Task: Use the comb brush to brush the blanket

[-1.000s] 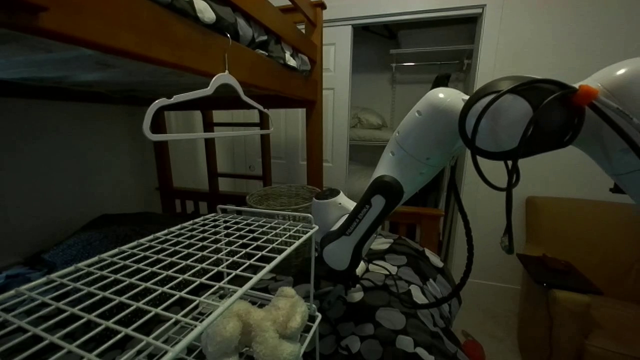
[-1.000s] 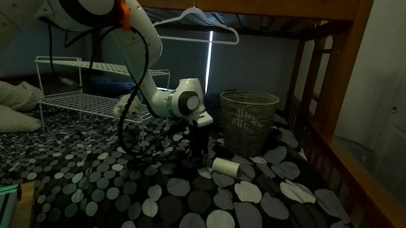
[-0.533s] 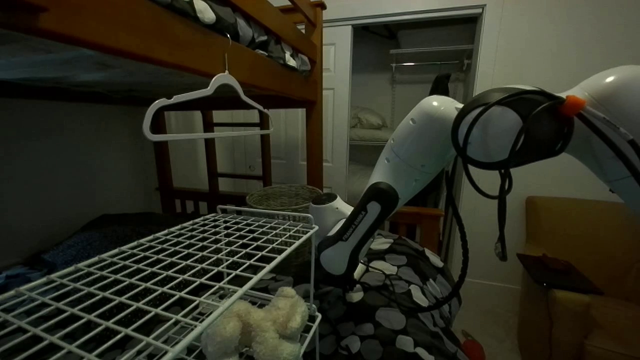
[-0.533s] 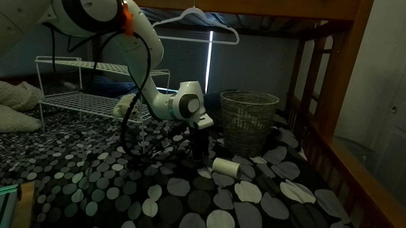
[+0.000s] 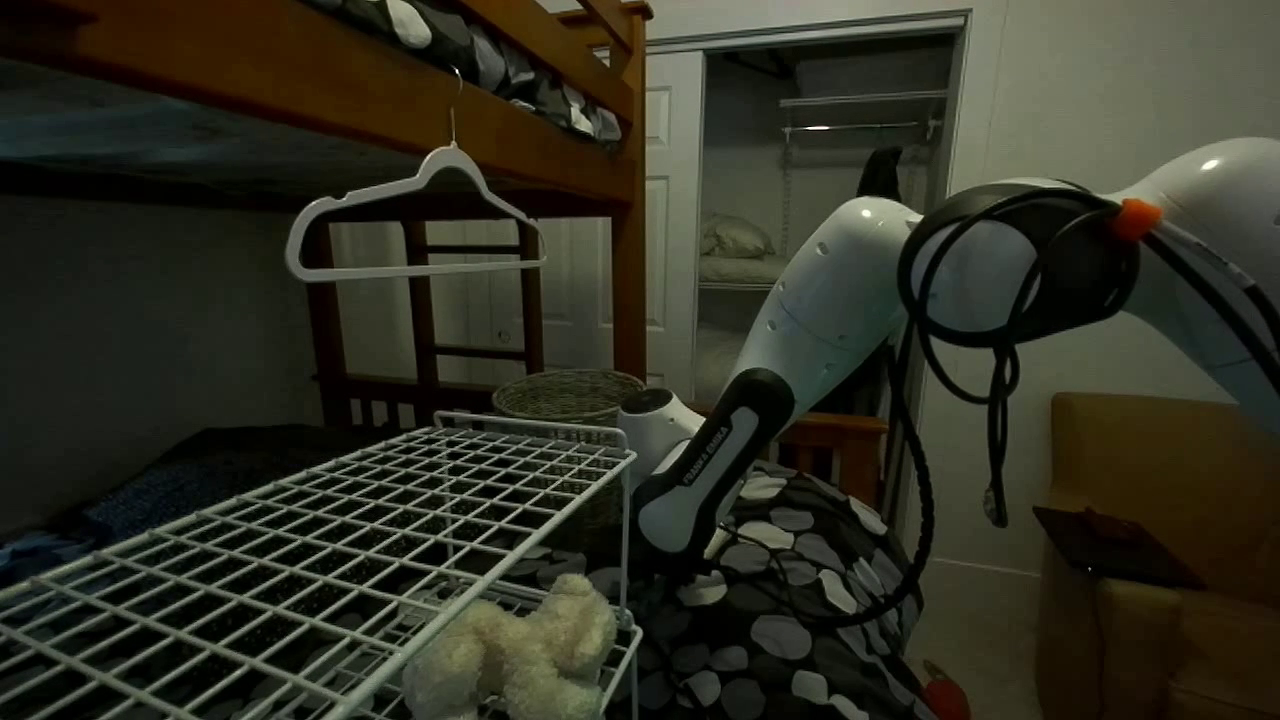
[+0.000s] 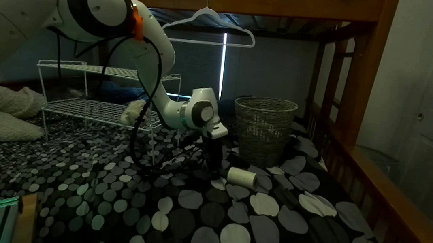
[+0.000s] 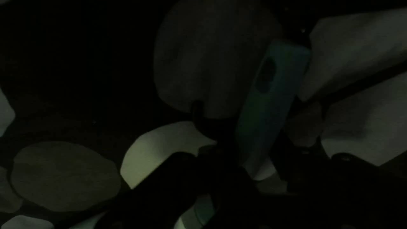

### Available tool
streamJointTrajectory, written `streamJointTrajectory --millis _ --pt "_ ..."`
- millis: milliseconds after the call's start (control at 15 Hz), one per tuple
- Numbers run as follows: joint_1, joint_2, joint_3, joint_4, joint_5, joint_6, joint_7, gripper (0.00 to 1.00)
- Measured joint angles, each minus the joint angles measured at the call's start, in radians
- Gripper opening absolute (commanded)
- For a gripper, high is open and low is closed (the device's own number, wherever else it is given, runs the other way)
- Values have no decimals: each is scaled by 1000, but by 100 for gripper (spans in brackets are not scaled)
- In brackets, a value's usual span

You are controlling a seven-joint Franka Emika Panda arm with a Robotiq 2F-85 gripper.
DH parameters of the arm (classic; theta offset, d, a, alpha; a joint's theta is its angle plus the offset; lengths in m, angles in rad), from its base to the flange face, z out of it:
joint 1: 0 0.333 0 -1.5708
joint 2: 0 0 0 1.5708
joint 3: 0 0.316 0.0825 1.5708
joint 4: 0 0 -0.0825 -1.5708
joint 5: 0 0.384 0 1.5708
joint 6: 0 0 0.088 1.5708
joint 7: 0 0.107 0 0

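The comb brush looks like a lint roller. In an exterior view its cream roller (image 6: 242, 178) lies on the blanket (image 6: 188, 224), the black cloth with white and grey dots. My gripper (image 6: 215, 169) points down at the roller's near end. In the dark wrist view the bluish handle (image 7: 273, 101), with a hole near its far end, runs between my dark fingers. They are closing around it, but the gripper is not yet shut on it. Part of the teal-and-cream roller end shows at the bottom. In an exterior view the blanket (image 5: 780, 640) shows, but the arm hides the fingers.
A wicker basket (image 6: 262, 135) stands just behind the roller. A white wire rack (image 6: 95, 111) holding a cream stuffed toy (image 5: 530, 650) is beside the arm. A white hanger (image 6: 209, 42) hangs from the upper bunk. A wooden bed rail (image 6: 394, 207) borders the bed.
The arm has sunk slightly, and the gripper's fingers are coming together around the handle. The cream roller has shifted very slightly.
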Motion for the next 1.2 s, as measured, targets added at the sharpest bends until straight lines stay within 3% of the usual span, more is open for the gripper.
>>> streamJointTrajectory --millis 67,667,1200 --pt "0 -2 -1 1 0 -4 -1 3" --pt "14 -100 -27 -18 -25 -78 -5 5" --pt "11 -197 -38 -94 -157 -36 -49 5"
